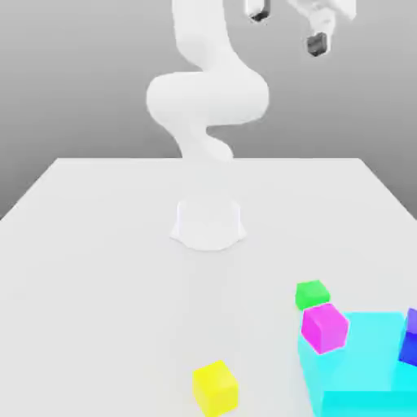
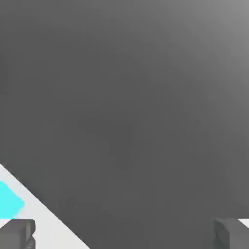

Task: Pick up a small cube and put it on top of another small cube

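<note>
My gripper (image 1: 287, 27) hangs high w/ jaws spread wide & empty, prob. to stay clear before descending, while the green cube (image 1: 312, 293) sits on the table (image 1: 106, 269) just behind the magenta cube (image 1: 324, 327), beside the big cyan block (image 1: 366, 358).

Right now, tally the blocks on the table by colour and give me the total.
Green cube: 1
Magenta cube: 1
Yellow cube: 1
Large cyan block: 1
Blue block, cut off at the exterior view's right edge, its top face purple: 1
Total: 5
</note>
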